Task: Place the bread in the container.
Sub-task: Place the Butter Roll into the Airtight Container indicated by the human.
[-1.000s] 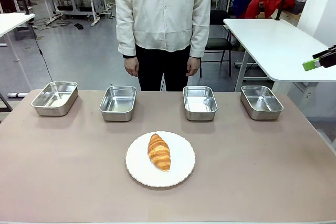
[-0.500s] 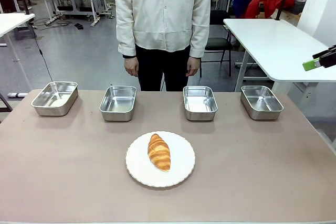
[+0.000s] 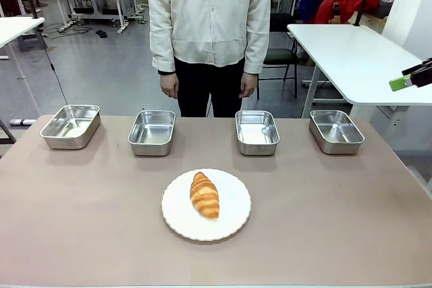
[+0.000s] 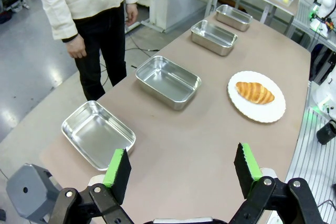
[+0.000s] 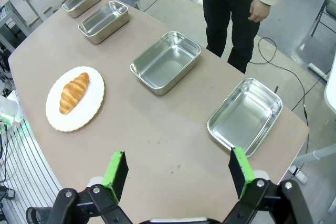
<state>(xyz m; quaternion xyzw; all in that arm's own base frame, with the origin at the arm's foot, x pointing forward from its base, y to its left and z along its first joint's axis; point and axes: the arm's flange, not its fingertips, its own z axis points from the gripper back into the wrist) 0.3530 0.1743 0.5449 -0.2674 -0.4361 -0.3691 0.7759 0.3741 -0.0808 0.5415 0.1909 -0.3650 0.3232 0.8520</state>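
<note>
The golden-brown croissant [image 3: 204,195] [image 4: 254,92] [image 5: 73,93] lies on a round white plate [image 3: 233,210] near the table's front middle. Four empty steel trays stand in a row along the far edge: far left [image 3: 70,126], middle left [image 3: 152,133], middle right [image 3: 257,133], far right [image 3: 336,131]. My left gripper [image 4: 182,169] is open, high above the table's left end, short of the nearest tray [image 4: 97,135]. My right gripper [image 5: 177,172] [image 3: 410,75] is open too, raised off the table's right end, near a tray [image 5: 244,116]. Neither holds anything.
A person in a white shirt stands behind the middle trays, with hands [image 3: 169,85] [image 3: 248,85] hanging at the sides. A white table [image 3: 358,59] stands beyond the right corner. Bare brown tabletop [image 3: 81,214] surrounds the plate.
</note>
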